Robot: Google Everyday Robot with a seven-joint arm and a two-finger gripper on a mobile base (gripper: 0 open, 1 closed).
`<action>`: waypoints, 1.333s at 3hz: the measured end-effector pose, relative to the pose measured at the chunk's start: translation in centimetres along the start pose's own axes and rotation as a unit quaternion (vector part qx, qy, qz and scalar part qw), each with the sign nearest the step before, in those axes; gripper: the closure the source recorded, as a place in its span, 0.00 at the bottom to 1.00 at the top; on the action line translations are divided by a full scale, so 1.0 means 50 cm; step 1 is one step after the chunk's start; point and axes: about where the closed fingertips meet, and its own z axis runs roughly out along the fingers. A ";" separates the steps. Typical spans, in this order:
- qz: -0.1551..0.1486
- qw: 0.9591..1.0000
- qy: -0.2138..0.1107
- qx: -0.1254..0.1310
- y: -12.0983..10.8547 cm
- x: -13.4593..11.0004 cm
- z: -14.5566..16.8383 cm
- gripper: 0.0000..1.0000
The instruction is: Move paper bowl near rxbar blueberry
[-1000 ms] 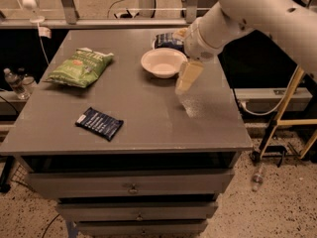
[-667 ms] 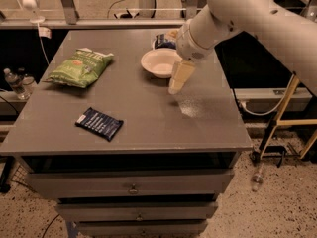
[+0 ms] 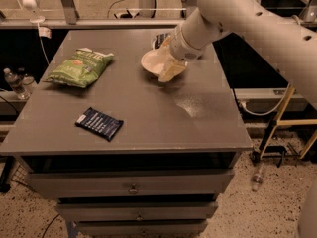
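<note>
The off-white paper bowl (image 3: 150,61) sits on the grey table (image 3: 198,113) at the back middle. My gripper (image 3: 171,70) hangs from the white arm and is down at the bowl's right rim, covering that side of it. The rxbar blueberry (image 3: 99,124), a flat dark navy wrapper with white lettering, lies near the table's front left, well apart from the bowl.
A green chip bag (image 3: 79,67) lies at the back left. A puffy dark blue snack bag (image 3: 159,37) is partly hidden behind the arm at the back. Drawers are under the table top. A bottle (image 3: 257,177) lies on the floor at the right.
The arm has swung left and back, bringing the gripper from over the bare table right of the bowl to the bowl's right rim. The bowl, bar and bags have not moved.
</note>
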 end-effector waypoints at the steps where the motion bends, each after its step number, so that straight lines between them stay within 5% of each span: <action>1: -0.003 1.000 -0.006 -0.011 0.003 -0.008 0.018 0.69; 2: -0.009 1.000 -0.010 -0.015 0.005 -0.017 0.017 0.92; 4: -0.041 0.998 -0.052 -0.016 0.079 -0.060 -0.127 1.00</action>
